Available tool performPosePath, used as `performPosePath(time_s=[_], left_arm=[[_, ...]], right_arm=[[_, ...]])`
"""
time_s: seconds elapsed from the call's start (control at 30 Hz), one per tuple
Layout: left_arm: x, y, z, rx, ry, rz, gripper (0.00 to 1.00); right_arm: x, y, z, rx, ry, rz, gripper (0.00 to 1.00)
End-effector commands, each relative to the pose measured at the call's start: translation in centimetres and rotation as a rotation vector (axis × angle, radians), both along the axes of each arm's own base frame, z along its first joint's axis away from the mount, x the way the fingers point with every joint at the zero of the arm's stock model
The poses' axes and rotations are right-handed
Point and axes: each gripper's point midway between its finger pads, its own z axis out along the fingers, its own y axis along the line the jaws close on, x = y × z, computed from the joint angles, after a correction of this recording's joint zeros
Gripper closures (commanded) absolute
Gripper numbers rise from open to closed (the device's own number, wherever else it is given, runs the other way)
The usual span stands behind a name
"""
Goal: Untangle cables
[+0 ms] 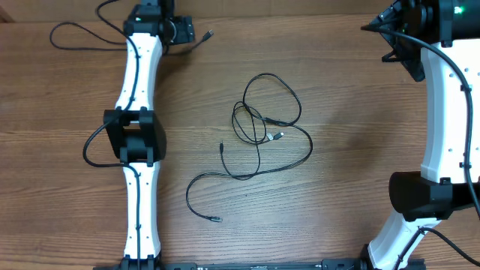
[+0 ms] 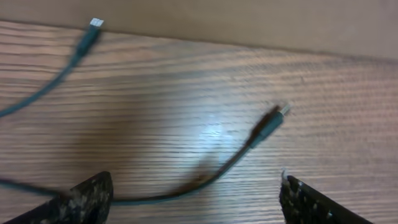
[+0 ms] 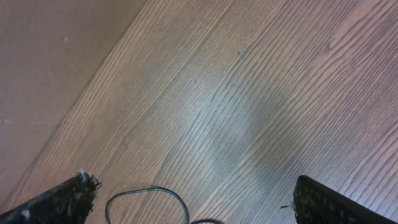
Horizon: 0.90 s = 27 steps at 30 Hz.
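Thin black cables on a wooden tabletop. Two of them lie tangled together near the middle of the tabletop, as several overlapping loops. One long tail curves toward the near edge and ends in a small plug. Silvery plug ends sit inside the tangle.

A third cable lies well apart at the far left corner and passes the left arm. One of its ends reaches out just beside the left gripper.

In the left wrist view the left gripper is spread wide and grips nothing. The third cable curves over the wood between its fingertips and ends in a silver-tipped plug. Another plug end lies near the far edge.

The right gripper is at the far right corner, well apart from the cables. In its wrist view the right gripper is also spread wide and grips nothing. A thin black loop shows at the bottom of that view, and it is unclear what it belongs to
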Motion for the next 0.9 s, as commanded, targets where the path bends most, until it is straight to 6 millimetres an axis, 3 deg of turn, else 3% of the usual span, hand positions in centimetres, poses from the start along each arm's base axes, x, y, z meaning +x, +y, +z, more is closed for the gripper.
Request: performPosePath(time_s=[0.0, 0.23, 0.27, 0.3, 0.43, 0.47, 0.53, 0.63, 0.67, 0.8, 0.87], left_arm=[[-0.4, -1.2, -4.4, 0.055, 0.047, -0.110, 0.11], [-0.7, -0.5, -7.1, 0.094, 0.082, -0.156, 0.18], [-0.8, -0.3, -7.4, 0.103, 0.085, -0.167, 0.16], [-0.8, 0.1, -8.3, 0.121, 0.092, -0.190, 0.09], [-0.8, 1.3, -9.8, 0.145, 0.101, -0.203, 0.12], [-0.9, 1.8, -10.2, 0.154, 0.108, -0.198, 0.18], [-1.0, 3.6, -10.7, 0.196, 0.127, -0.159, 0.49], [-1.3, 6.9, -11.0, 0.290, 0.155, -0.079, 0.80], [-1.5, 9.0, -10.9, 0.335, 0.167, -0.029, 0.90], [-1.8, 11.5, -11.0, 0.307, 0.181, 0.043, 0.78], [-2.0, 12.3, -10.7, 0.291, 0.182, 0.067, 0.80]], right_arm=[[0.0, -0.4, 0.4, -0.016, -0.012, -0.007, 0.00], [0.0, -0.4, 0.4, -0.016, -0.012, -0.007, 0.00], [0.0, -0.4, 0.4, -0.016, -0.012, -0.007, 0.00], [0.0, -0.4, 0.4, -0.016, -0.012, -0.007, 0.00], [0.0, -0.4, 0.4, -0.016, -0.012, -0.006, 0.00], [0.0, -0.4, 0.4, -0.016, -0.012, -0.007, 0.00], [0.0, -0.4, 0.4, -0.016, -0.012, -0.007, 0.00], [0.0, -0.4, 0.4, -0.016, -0.012, -0.007, 0.00], [0.0, -0.4, 0.4, -0.016, -0.012, -0.007, 0.00], [0.0, -0.4, 0.4, -0.016, -0.012, -0.007, 0.00], [0.0, -0.4, 0.4, -0.016, -0.012, -0.007, 0.00]])
